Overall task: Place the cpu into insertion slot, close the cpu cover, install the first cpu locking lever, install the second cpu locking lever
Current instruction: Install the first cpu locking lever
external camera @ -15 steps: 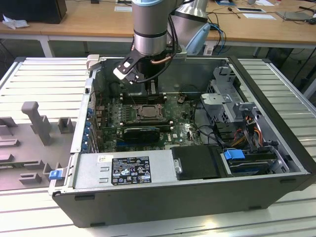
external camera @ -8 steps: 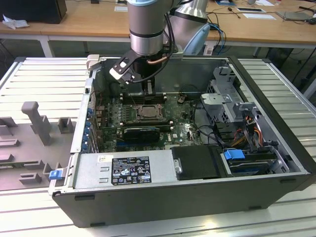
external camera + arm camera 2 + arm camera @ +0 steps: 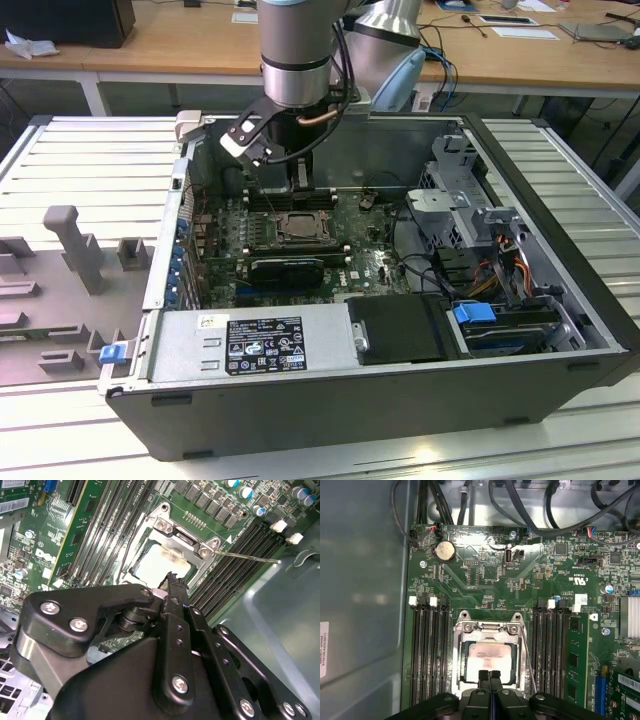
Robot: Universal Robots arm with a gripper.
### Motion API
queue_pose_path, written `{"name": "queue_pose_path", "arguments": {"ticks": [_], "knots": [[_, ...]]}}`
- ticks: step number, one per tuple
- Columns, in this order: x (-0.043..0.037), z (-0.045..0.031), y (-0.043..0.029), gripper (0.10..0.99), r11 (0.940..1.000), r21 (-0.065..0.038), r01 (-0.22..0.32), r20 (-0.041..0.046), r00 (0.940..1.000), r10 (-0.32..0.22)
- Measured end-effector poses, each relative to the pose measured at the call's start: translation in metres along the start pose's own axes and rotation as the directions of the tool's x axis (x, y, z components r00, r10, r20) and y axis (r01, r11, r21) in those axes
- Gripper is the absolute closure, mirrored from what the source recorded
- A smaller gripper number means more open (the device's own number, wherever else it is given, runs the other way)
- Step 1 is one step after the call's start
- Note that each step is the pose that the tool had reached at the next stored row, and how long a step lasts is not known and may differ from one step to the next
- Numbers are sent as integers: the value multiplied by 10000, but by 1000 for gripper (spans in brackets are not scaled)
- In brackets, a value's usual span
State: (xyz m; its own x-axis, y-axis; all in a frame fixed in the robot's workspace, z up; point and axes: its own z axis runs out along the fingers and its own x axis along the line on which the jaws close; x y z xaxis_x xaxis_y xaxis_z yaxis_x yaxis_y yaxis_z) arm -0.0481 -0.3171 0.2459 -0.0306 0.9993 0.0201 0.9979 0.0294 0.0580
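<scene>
Exterior view gives us the open computer case (image 3: 400, 400) and motherboard (image 3: 485, 590). Our gripper (image 3: 490, 676), pinched together and empty, hangs over the insertion slot (image 3: 300, 226) in the case's far half. There the cpu cover (image 3: 462, 645) lies flat, pinning the cpu (image 3: 487, 655); one locking lever (image 3: 250, 558) juts free, seemingly unlatched.

Small flat square cpu (image 3: 487, 657), pale silvery-beige metal face up, lies flat in the square black-and-silver-framed insertion slot (image 3: 298, 228) near the middle of the green motherboard (image 3: 485, 587). The thin silver metal cpu cover (image 3: 181, 539) frame is down around the cpu's edges, its face showing through the cut-out. A thin steel wire locking lever (image 3: 247, 556) juts from a socket corner out over the board.
</scene>
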Motion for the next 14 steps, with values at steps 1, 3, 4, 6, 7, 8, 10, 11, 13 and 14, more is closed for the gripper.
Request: {"name": "queue_pose_path", "arguments": {"ticks": [1, 3, 4, 6, 7, 8, 10, 11, 13, 14], "knots": [[0, -8, 0, 980, 10000, 0, 0, -1, 10000, 0], [1, -26, 2, 980, 10000, 0, 0, -1, 10000, 0], [1, -38, 2, 980, 10000, 0, 0, -1, 10000, 0], [1, -64, 3, 980, 10000, 0, 0, -1, 10000, 0], [2, -83, 4, 980, 10000, 0, -1, -1, 10000, 1], [2, -98, 4, 980, 10000, 0, -2, -1, 10000, 2], [3, -120, 6, 980, 10000, 0, -3, -1, 10000, 3], [3, -136, 7, 980, 10000, 0, -3, -1, 10000, 3], [3, -164, 8, 980, 10000, -1, -3, -2, 10000, 3], [4, -176, 9, 980, 10000, 0, -4, -1, 10000, 4]]}}
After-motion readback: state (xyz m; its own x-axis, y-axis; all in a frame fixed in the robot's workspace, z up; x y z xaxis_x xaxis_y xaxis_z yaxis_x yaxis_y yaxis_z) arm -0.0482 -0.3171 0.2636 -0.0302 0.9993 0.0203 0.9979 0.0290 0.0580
